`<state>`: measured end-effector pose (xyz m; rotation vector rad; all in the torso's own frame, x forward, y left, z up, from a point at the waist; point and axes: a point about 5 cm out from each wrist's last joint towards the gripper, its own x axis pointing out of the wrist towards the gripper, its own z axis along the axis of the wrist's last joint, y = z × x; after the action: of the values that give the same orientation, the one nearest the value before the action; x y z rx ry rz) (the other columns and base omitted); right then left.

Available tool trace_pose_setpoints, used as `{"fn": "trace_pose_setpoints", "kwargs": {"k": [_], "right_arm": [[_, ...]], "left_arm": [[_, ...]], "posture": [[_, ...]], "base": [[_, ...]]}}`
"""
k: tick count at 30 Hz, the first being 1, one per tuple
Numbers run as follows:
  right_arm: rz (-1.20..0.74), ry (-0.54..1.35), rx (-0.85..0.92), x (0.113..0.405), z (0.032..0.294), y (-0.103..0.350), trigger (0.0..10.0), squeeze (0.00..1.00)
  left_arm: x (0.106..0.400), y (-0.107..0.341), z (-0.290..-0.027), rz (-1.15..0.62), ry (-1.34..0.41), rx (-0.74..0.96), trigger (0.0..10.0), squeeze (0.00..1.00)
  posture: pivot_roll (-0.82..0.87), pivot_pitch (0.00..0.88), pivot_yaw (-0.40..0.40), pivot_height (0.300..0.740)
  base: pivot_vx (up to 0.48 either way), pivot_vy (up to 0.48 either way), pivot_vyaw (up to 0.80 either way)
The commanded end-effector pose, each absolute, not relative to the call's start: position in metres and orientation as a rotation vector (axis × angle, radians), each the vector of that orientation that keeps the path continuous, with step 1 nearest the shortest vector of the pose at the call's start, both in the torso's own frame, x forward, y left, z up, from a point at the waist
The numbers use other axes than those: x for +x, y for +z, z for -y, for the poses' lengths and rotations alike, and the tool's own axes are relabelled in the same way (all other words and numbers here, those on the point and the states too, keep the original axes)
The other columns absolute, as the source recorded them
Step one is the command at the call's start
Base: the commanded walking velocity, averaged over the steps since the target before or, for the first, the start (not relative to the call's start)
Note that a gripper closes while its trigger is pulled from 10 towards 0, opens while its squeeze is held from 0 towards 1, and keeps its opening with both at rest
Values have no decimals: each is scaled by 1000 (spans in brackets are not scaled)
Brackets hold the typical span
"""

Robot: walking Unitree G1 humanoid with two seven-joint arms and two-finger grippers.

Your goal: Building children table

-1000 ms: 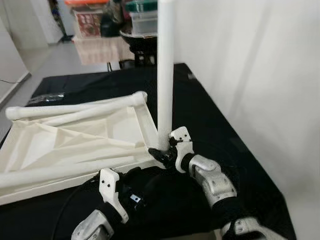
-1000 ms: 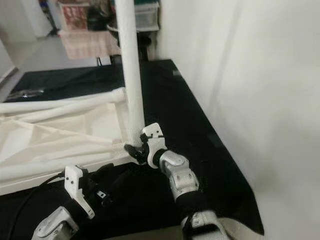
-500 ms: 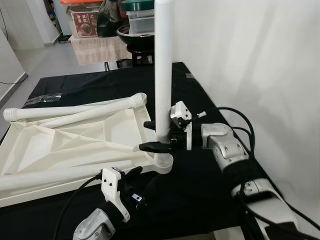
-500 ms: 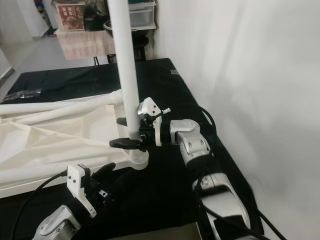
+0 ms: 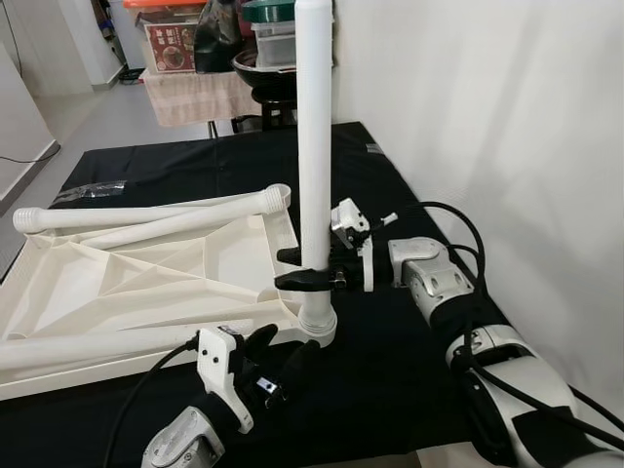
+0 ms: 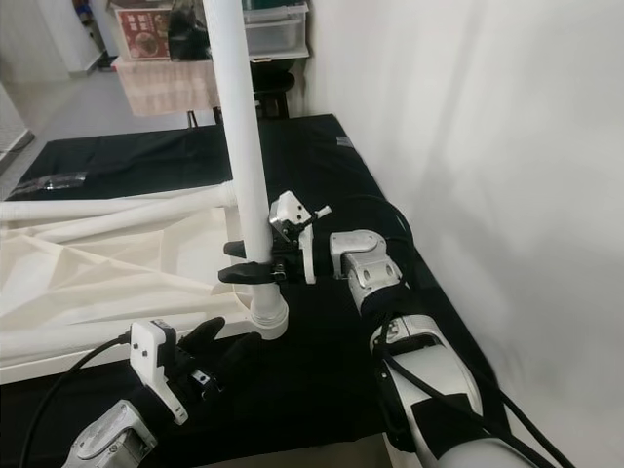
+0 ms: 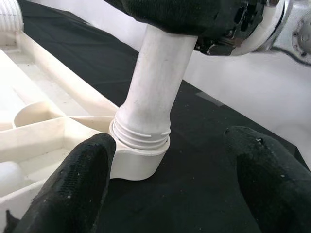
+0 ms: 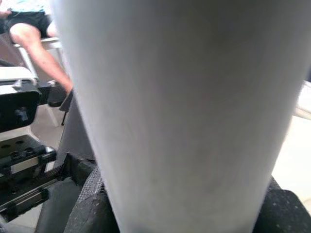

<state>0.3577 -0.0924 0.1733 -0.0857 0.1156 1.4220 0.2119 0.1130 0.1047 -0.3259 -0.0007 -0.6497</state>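
No legible text anywhere. Red-and-white label on the storage box (image 5: 172,44) at the far end of the room has print, but too small & blurred to read.

White wall (image 5: 507,117) at right, grey floor (image 5: 88,122) & stacked storage boxes (image 5: 175,39) behind.

A home storeroom: stacked plastic boxes (image 5: 276,29) (lidded) beyond a black-draped table (image 5: 409,361).
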Motion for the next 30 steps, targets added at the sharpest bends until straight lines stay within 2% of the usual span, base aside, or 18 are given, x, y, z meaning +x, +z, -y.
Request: {"fn": "trace_pose_setpoints", "kwargs": {"k": [1,2,3,4,5,6,7,8,9,11,13,18,19,20,21,23,29,30], "right_arm": [[-157,1325,-31,353,98,155,0,0],[-157,1325,-31,353,98,155,0,0],[-177,1182,-8,353,94,145,0,0],[-177,1182,-8,353,94,145,0,0],[-193,1083,4,353,91,137,0,0],[-258,896,38,336,79,111,0,0],[-258,896,38,336,79,111,0,0],[-260,772,33,326,72,104,0,0],[-260,772,33,326,72,104,0,0],[-255,641,31,324,74,103,0,0],[-273,609,32,333,84,102,0,0],[-300,612,17,333,85,98,0,0],[-304,603,3,332,85,99,1843,0],[-308,582,-8,330,84,100,1843,0],[-290,636,6,330,81,107,10000,1000],[-276,667,17,328,77,113,10000,1000],[-187,979,-69,331,77,145,10000,1000],[-187,979,-69,331,77,145,10000,1000]], "left_arm": [[210,103,-114,-11,-641,-320,10000,0],[210,103,-114,-11,-641,-320,10000,0],[209,103,-115,-11,-641,-320,10000,0],[209,103,-115,-11,-641,-320,10000,0],[208,103,-116,-10,-641,-320,10000,0],[208,104,-116,-9,-642,-320,10000,0],[208,104,-116,-9,-642,-320,10000,0],[208,104,-118,-11,-642,-317,10000,0],[208,104,-118,-11,-642,-317,10000,0],[209,104,-119,-14,-643,-316,10000,0],[209,104,-118,-16,-647,-318,10000,0],[208,104,-118,-10,-632,-308,10000,0],[208,105,-119,-7,-624,-296,10000,0],[208,105,-119,-5,-619,-288,10000,0],[208,106,-120,-5,-603,-241,10000,0],[207,106,-120,-4,-591,-207,10000,0],[214,123,-133,90,-463,-35,10000,0],[214,123,-133,90,-463,-35,10000,0]], "posture": [[23,0,-3,740],[23,0,-3,740],[14,0,-10,740],[14,0,-10,740],[14,0,-10,740],[20,0,-2,740],[20,0,-2,740],[7,0,11,740],[7,0,11,740],[-6,0,12,740],[4,0,2,740],[8,0,1,740],[8,0,1,740],[8,0,1,740],[-4,0,8,740],[-4,0,8,740],[-10,0,7,740],[-10,0,7,740]], "base": [[0,0,0],[0,0,0],[0,0,0],[0,0,0],[0,0,0],[0,0,0],[0,0,0],[0,0,0],[0,0,0],[0,0,0],[0,0,0],[0,0,0],[0,0,0],[0,0,0],[0,0,0],[0,0,0],[0,0,0],[0,0,0]]}}
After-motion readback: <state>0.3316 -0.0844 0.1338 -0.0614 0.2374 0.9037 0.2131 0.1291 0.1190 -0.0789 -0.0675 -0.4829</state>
